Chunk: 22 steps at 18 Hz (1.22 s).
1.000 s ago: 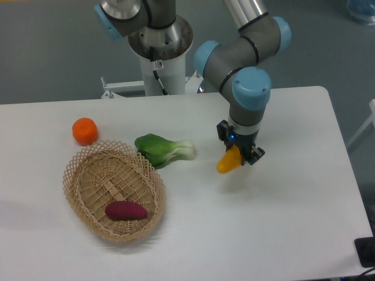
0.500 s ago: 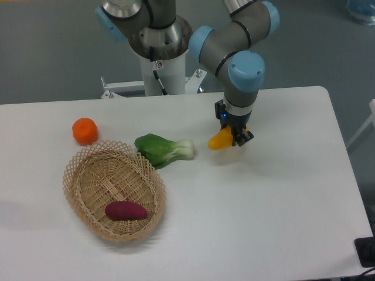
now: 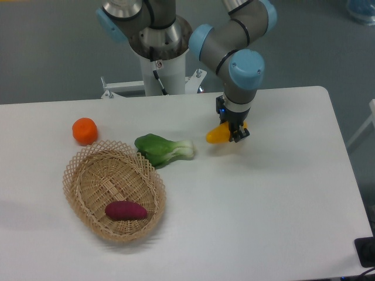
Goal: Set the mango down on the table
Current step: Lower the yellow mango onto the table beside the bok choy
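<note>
Since a second ago the gripper point(image 3: 233, 130) has carried the mango point(image 3: 217, 134) back toward the bok choy point(image 3: 163, 148) — jaws clamped on it, low over the table point(image 3: 281, 193). Released tilted, it may roll.

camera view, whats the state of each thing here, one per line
mango: held in the end effector, tilted, yellow tip sticking out to the left
end effector: shut on the mango, pointing down
bok choy: lying on the table, beside the basket
wicker basket: upright on the table, holding one item
purple sweet potato: lying inside the basket
orange: resting on the table, outside the basket
</note>
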Each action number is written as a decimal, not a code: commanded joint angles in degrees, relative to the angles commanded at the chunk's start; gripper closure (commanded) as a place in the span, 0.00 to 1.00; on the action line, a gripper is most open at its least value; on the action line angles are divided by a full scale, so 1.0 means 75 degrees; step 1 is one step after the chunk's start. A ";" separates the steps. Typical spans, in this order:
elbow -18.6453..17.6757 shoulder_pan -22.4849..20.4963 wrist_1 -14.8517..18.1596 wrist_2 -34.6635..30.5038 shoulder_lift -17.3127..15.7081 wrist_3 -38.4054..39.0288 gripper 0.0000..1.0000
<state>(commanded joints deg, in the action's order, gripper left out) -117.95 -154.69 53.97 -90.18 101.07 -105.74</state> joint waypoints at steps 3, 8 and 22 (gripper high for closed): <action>0.0129 -0.0047 -0.0070 0.0000 0.0117 0.0059 0.66; 0.0129 -0.0047 -0.0432 0.0000 0.0363 0.0059 0.55; 0.0420 -0.0024 -0.0481 0.0012 0.0469 0.0082 0.04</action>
<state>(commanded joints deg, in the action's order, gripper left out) -114.80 -154.87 50.36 -90.09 104.59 -105.12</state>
